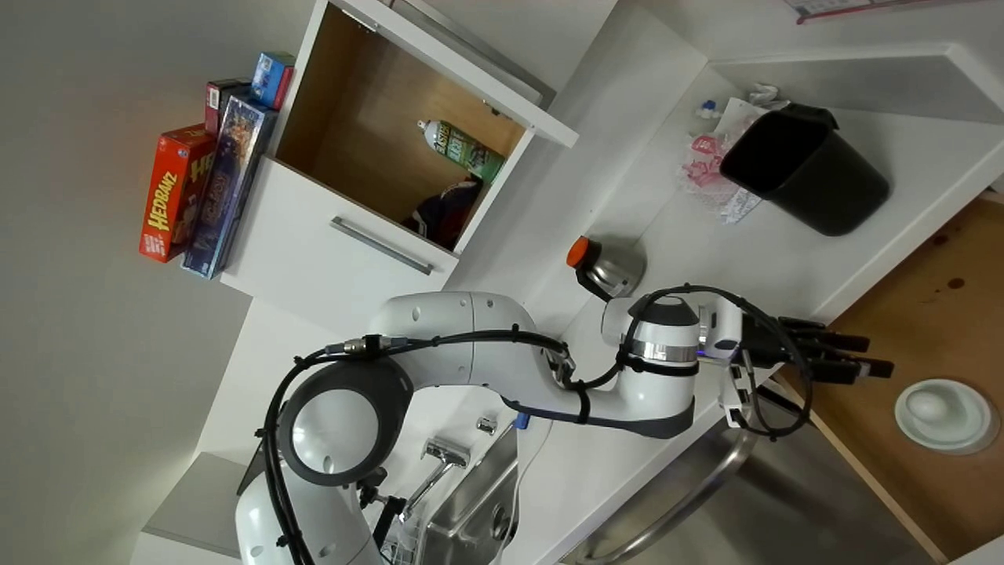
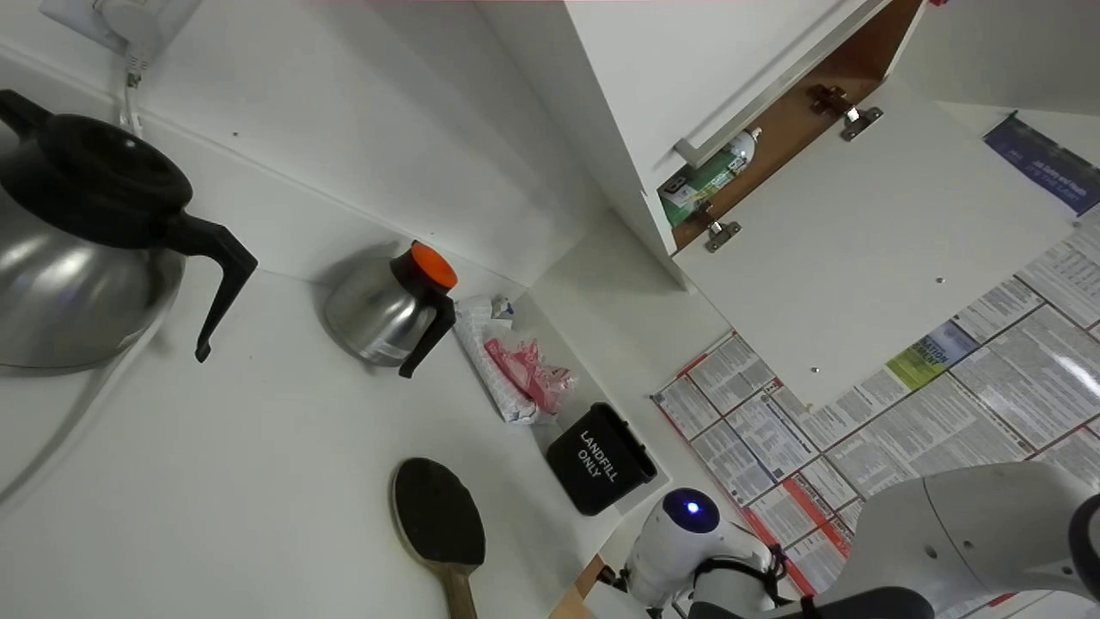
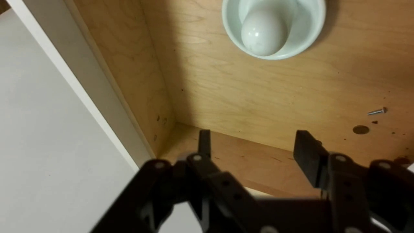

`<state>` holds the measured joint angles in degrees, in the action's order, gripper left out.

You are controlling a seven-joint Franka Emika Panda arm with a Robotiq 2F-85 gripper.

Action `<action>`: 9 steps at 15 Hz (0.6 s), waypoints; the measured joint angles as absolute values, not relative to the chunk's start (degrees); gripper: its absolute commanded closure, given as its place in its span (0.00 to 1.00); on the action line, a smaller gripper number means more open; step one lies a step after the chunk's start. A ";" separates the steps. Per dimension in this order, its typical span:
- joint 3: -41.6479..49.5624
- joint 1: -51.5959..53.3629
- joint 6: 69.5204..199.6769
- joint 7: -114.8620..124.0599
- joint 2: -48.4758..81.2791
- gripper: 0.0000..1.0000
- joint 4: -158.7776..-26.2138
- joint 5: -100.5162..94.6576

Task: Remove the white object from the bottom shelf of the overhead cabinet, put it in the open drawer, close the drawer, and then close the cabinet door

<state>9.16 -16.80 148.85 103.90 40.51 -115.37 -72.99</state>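
Wrist view shows the gripper (image 3: 254, 145) over the drawer (image 3: 258, 94), its fingers spread with nothing between them; a white bowl (image 3: 307, 26) sits upright on the drawer's wooden floor, apart from the fingertips, and a white ball (image 3: 264, 34) lies inside it, off-centre; which of the two the task means I cannot tell, but both are in the drawer. The bowl looks hard and glossy, probably ceramic or stiff plastic, so it should not give under a squeeze, yet may chip if knocked; were it to be lifted, pinch the rim on the side away from the ball, one finger inside and one outside; the ball, egg-shaped and shiny, is likely light, slippery and free to roll, so a mild grip across its widest part should suit; with both in place, neither probably needs lifting; shutting the drawer calls for a slow, even push, as a jolt could slide the bowl or knock the ball against its wall.
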 measured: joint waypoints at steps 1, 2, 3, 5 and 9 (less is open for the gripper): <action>9.17 -16.79 148.85 103.90 40.51 0.31 -115.37 -72.99; 9.18 -16.79 148.85 103.90 40.51 0.31 -115.37 -72.99; 9.19 -16.79 148.85 103.90 40.51 0.56 -115.37 -72.99; 9.27 -16.70 148.87 103.90 40.52 0.13 -115.38 -72.98; 9.83 -15.58 148.87 103.90 40.45 0.00 -115.60 -72.77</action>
<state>9.83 -15.58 148.87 103.90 40.45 -115.60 -72.77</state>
